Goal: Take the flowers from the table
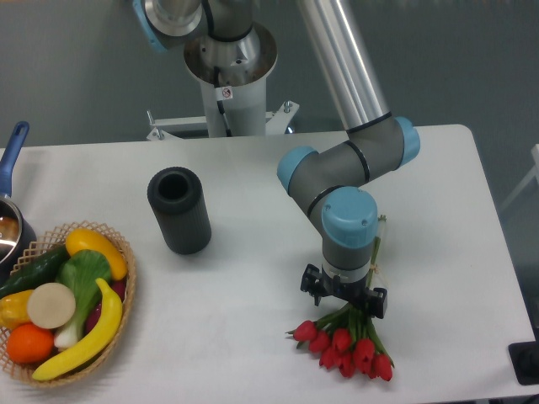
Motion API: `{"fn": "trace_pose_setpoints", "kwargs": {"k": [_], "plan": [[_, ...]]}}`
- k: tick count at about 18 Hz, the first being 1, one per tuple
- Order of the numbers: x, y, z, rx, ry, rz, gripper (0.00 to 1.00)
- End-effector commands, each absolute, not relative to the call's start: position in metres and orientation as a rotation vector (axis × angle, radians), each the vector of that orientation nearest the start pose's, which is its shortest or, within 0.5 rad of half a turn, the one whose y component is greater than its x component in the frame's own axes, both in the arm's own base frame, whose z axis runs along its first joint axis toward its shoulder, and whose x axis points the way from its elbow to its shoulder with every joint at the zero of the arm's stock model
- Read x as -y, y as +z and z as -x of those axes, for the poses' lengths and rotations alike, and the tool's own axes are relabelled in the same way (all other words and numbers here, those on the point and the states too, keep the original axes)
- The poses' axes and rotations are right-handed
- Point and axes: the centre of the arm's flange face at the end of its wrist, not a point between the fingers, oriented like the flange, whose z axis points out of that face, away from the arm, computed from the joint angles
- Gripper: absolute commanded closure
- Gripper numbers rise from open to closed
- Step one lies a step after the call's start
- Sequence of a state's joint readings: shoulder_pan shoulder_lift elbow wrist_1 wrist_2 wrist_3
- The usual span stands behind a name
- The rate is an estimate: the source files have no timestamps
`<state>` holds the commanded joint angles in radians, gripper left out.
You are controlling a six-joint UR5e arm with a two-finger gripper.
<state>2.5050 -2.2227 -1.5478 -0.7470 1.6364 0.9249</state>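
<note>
Black cylinder (179, 210) upright; wicker basket of produce (126, 290) left of it; blue-handled pot (12, 217) beyond basket.

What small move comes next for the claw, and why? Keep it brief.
Probably close on the stems. The claw sits low over the flowers, right where the green stems bunch above the red buds, and they lie flat on the table. Its fingers are still open, so confirm a grip before lifting.
</note>
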Motion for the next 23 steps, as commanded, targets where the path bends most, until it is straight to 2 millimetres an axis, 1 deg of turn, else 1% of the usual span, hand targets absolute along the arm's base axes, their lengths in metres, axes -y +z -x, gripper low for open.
{"fn": "trace_pose_setpoints", "kwargs": {"k": [1, 2, 3, 4, 5, 7, 9, 13, 15, 17, 23], "plan": [[-0.512, 0.189, 0.480, 0.011, 0.301, 3.072, 0.49], [-0.512, 0.190, 0.479, 0.002, 0.305, 3.074, 0.84], [-0.510, 0.192, 0.478, 0.001, 0.302, 3.072, 1.00], [-0.508, 0.193, 0.477, 0.003, 0.295, 3.072, 1.00], [-0.509, 0.206, 0.479, 0.010, 0.309, 3.054, 1.00], [-0.509, 0.212, 0.480, 0.012, 0.301, 3.041, 1.00], [-0.507, 0.229, 0.482, 0.020, 0.332, 3.023, 1.00], [-0.504, 0.251, 0.491, 0.035, 0.372, 2.999, 1.00], [-0.507, 0.260, 0.495, 0.035, 0.370, 3.003, 1.00], [-0.509, 0.274, 0.499, 0.037, 0.360, 3.005, 1.00], [-0.516, 0.302, 0.504, 0.029, 0.338, 3.003, 1.00]]}}
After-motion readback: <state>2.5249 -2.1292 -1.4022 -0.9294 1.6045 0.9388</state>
